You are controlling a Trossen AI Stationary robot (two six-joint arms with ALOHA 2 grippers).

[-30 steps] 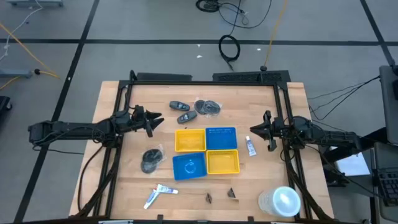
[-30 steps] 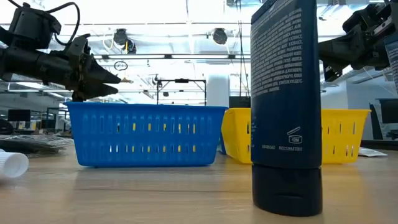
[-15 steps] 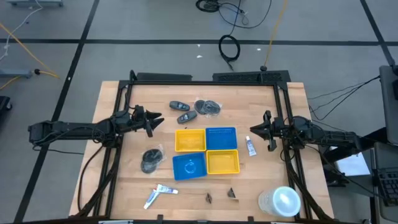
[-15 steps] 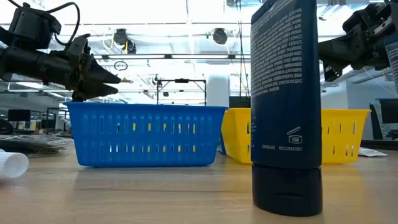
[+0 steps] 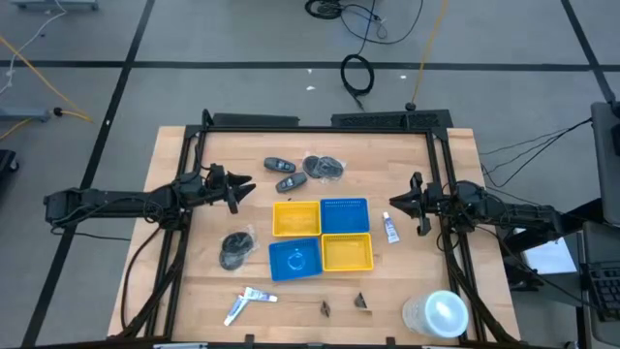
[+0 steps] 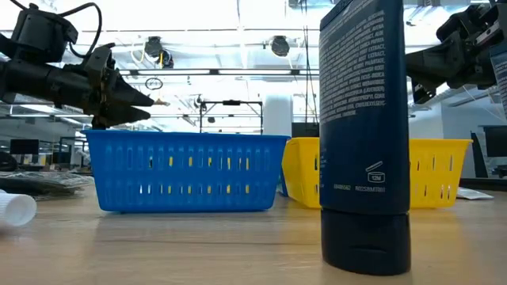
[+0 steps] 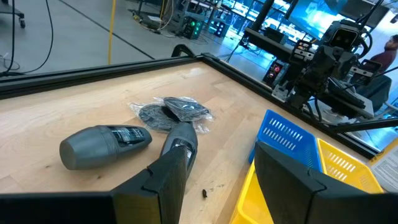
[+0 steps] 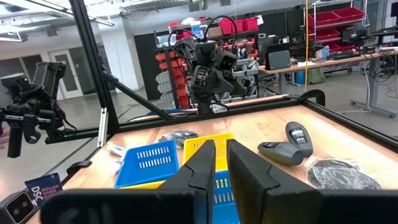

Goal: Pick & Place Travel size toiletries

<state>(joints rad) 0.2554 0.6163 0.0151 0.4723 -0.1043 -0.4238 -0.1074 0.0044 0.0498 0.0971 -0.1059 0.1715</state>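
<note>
One white travel-size tube (image 5: 390,228) lies flat on the table just right of the trays, close below my right gripper (image 5: 393,201), which is shut and hangs above the table, touching nothing. Two more white tubes (image 5: 248,301) lie near the front edge on the left; a white cap (image 6: 14,210) shows in the low view. My left gripper (image 5: 250,188) is open above the table left of the trays, with nothing between its fingers (image 7: 171,174). Both grippers point toward the table's middle.
Two yellow and two blue trays (image 5: 323,238) stand as a block in the table's middle. Dark roll-on deodorants (image 5: 284,173) and a bagged dark item (image 5: 325,167) lie behind them, another bag (image 5: 235,250) to their left. Dark tubes stand on their caps at the front.
</note>
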